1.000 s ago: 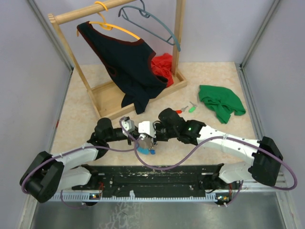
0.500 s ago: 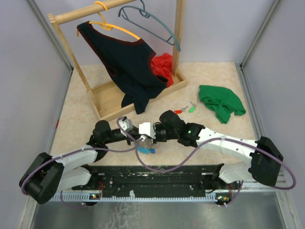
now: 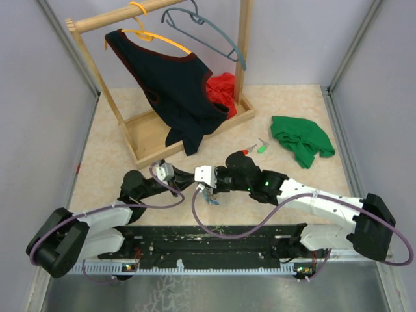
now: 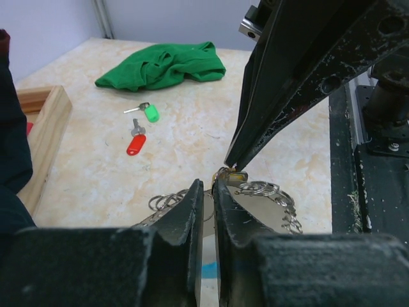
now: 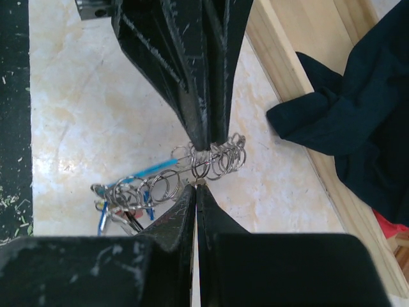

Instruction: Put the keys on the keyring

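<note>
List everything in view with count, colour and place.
table: one, beige, beneath everything
wooden rack: one, pale wood, back left
yellow hanger: one, yellow, on rack rail
blue-grey hanger: one, blue-grey, on rack rail
dark top: one, navy, on yellow hanger
red cloth: one, red, in rack base
green cloth: one, green, back right
red-capped key: one, silver and red, loose beside green cloth
green-capped key: one, silver and green, alongside
keyring: one, silver rings, light-blue band, between grippers
left gripper: one, black, tips at keyring
right gripper: one, black, shut, tip at keyring
</note>
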Robot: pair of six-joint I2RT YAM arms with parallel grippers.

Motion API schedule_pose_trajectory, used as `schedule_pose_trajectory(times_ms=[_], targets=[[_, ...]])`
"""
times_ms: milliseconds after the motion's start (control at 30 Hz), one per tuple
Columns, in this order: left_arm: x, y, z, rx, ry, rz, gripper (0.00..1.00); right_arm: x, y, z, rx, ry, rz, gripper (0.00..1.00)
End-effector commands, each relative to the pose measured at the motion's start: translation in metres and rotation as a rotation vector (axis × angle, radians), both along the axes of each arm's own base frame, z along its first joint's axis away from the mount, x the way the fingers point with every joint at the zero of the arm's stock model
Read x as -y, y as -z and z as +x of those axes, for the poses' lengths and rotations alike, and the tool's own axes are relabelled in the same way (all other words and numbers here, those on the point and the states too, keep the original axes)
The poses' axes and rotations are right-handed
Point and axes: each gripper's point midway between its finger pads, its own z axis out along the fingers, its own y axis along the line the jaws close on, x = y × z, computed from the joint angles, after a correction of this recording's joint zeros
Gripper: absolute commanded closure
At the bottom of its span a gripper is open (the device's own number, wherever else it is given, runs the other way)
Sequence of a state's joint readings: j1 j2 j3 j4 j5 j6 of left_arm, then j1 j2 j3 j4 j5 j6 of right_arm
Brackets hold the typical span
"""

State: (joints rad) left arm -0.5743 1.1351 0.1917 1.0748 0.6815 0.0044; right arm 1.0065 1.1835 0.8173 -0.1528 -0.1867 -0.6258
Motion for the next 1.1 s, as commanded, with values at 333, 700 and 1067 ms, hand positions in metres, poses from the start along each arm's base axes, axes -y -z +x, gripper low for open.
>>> schedule_pose_trajectory(times_ms=[333,700,1067], targets=[[0.007,-0.004,-0.008,0.093,0.101,0.023,0.75,0.009,-0.031,-0.007,0.071,-0.046,-0.029,1.00],[0.022,0.000,-0.024,0.060,0.275,0.055,0.58,0.011,-0.041,-0.007,0.087,-0.058,-0.047,1.00],[0.034,0.007,-0.019,0.010,0.323,0.071,0.56,0.008,-0.041,-0.011,0.078,-0.083,-0.041,1.00]])
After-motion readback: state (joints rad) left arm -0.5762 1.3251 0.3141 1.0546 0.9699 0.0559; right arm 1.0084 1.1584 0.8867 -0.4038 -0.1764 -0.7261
